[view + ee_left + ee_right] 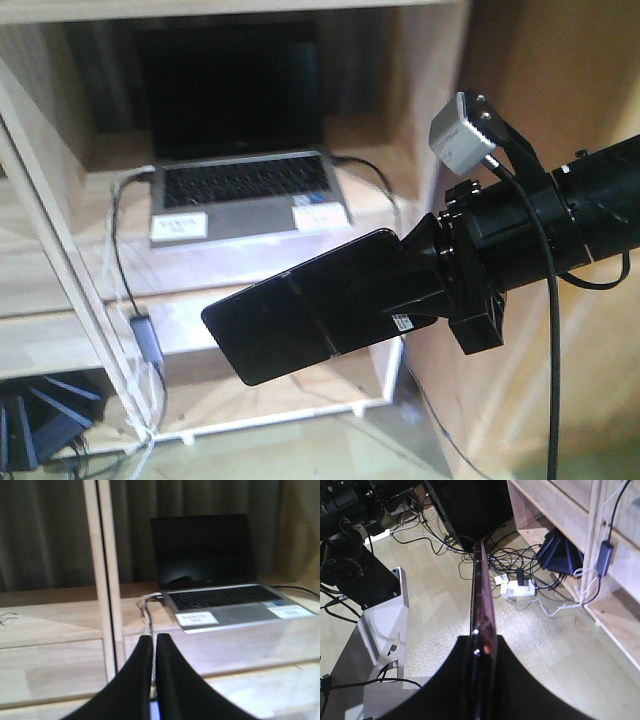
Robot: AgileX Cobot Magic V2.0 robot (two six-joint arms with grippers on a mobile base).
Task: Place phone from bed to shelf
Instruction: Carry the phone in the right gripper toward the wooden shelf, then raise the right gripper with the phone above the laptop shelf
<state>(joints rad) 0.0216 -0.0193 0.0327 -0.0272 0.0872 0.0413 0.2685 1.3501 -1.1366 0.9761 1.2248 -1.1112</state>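
Now mid-carry: phone [290,325] clamped in right gripper [390,290], aloft before shelf [50,300]. Left gripper [154,640] seemingly pinched closed, empty. Next: reaching in beside laptop [245,185], laying flat, releasing.

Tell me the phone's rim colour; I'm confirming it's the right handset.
The phone has a pinkish rim, clearest edge-on in the right wrist view.

In the front-facing view the phone [290,325] sits mid-frame, its right end between the fingers of the right gripper [385,292], which enters from the right edge. Behind it, at upper left, the laptop [240,170] rests on a board inside the shelf [50,345]. An adapter [147,335] hangs at lower left.
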